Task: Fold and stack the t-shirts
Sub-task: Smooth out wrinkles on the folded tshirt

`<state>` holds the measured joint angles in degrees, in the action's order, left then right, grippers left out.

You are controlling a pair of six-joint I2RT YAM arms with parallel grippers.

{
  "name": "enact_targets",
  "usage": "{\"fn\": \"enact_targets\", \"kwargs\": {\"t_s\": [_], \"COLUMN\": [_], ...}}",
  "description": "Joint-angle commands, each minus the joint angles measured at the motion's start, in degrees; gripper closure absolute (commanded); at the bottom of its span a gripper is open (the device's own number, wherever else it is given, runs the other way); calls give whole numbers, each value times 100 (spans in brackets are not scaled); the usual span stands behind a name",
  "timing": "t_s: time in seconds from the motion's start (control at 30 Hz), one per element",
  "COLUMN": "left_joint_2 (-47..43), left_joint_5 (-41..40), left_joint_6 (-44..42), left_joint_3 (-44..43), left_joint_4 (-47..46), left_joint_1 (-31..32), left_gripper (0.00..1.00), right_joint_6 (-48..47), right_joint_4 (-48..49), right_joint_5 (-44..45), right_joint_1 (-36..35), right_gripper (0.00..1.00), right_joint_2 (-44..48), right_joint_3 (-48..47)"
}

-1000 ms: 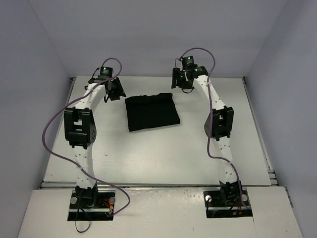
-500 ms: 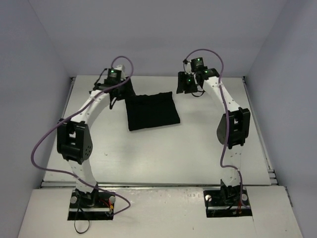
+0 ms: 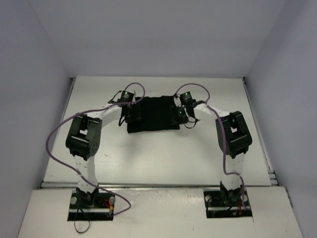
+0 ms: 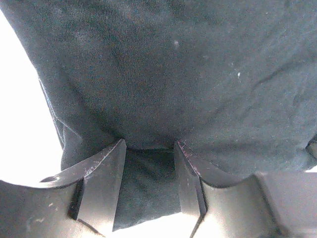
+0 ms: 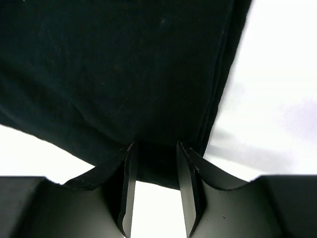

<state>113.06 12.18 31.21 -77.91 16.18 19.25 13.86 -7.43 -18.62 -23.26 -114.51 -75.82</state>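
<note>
The black t-shirt (image 3: 154,110) lies folded into a rectangle on the white table, towards the back middle. My left gripper (image 3: 132,115) is down at its left edge and my right gripper (image 3: 179,114) at its right edge. In the left wrist view the t-shirt (image 4: 173,74) fills the frame, and the left gripper (image 4: 148,145) has its jaws apart with the cloth's edge lying between them. The right wrist view shows the t-shirt (image 5: 114,64) with layered folds along one side; the right gripper (image 5: 155,145) also stands apart, straddling the cloth's edge. No logo shows.
The white table (image 3: 158,153) is boxed in by pale walls on the left, back and right. Purple cables loop off both arms. A rail runs along the table's near edge (image 3: 158,184) in front of the arm bases.
Both arms came from the back of the table forward and inward, down onto the shirt's left and right edges. The shirt has turned slightly.
</note>
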Motion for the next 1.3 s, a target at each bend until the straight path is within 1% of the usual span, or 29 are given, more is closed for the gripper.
{"fn": "enact_targets", "kwargs": {"t_s": [0.0,0.07,0.13,0.17,0.23,0.27,0.33,0.43,0.5,0.6,0.77,0.87,0.9,0.97,1.1,1.27], "left_joint_2": [-625,-976,-1563,-1730,-2087,-2176,-2309,-2403,-2543,-2658,-2687,-2732,-2731,-2684,-2461,-2198], "left_joint_5": [-176,-160,-251,-328,-489,-533,-484,-278,-159,-123,-156,-198,-189,-114,-49,-23], "left_joint_6": [304,378,344,274,42,-58,-365,-493,-441,-379,-290,-282,-282,-260,-247,-182], "left_joint_3": [1090,1529,1966,2066,1944,1794,1179,620,400,473,1053,1511,1559,1884,2183,2255], "left_joint_4": [324,311,428,534,739,838,1162,1423,1415,1412,1274,986,949,668,418,375], "left_joint_1": [158,175,175,175,167,167,167,175,175,167,158,138,131,13,-92,-97], "left_gripper": [59,59,60,59,60,59,57,53,49,46,45,45,45,45,45,45], "right_joint_6": [339,455,651,731,794,786,650,539,495,430,336,128,91,-146,-453,-649], "right_joint_4": [-61,-75,-88,-102,-160,-200,-373,-496,-488,-476,-460,-430,-426,-426,-417,-400], "right_joint_5": [594,655,603,567,476,435,199,-578,-1255,-2062,-3114,-3897,-4074,-4506,-4956,-5411], "right_joint_1": [-239,-348,-467,-483,-511,-503,-462,-311,-202,-165,-170,-155,-136,-38,263,726], "right_gripper": [65,65,65,64,63,62,58,52,49,47,45,41,40,38,36,35], "right_joint_2": [726,1138,1634,1852,2225,2321,2435,2302,1926,1372,304,-337,-413,-916,-1589,-2381], "right_joint_3": [1178,1573,2012,2150,2170,2084,1546,658,209,-564,-1414,-1900,-1954,-2280,-2692,-2921]}}
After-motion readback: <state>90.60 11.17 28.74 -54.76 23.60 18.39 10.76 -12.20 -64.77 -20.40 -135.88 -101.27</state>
